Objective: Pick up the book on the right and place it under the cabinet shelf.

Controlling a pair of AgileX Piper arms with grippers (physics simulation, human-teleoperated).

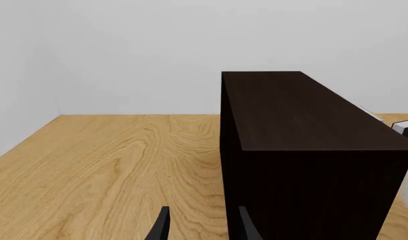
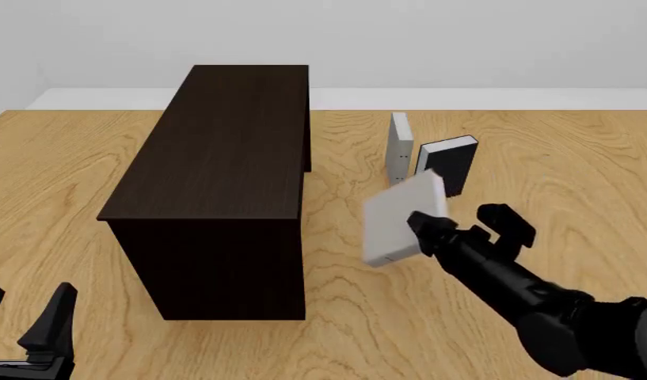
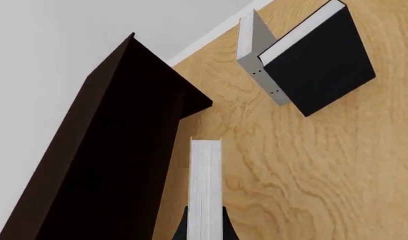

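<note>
While it hangs clear of the counter point(image 2: 576, 150) a little right of centre in the front view, the book point(image 2: 405, 219) shows as a plain pale-grey, nearly white squarish slab, tilted so its broad cover faces the camera, with no markings visible on that face. In the right wrist view the same book point(image 3: 205, 189) is seen edge-on as a narrow white strip with faint lengthwise lines, rising from the bottom middle of the frame. The right claw point(image 2: 420, 228) is closed on its lower right edge, a dark finger point(image 3: 228, 230) pressed to each side of the strip.

Just to the book's left stands the cabinet shelf point(image 2: 234, 150), a long box of almost black wood with a flat top, filling the left centre of the front view; book and cabinet are near but apart. Toward the upper right, behind the held book, a second pale-grey book point(image 2: 398, 147) stands upright on the counter with a black-covered book point(image 2: 448, 162) with white page edges just beside it.

At the lower left corner the left claw point(image 2: 25, 317) rests low with its fingers spread, gripping nothing.
</note>
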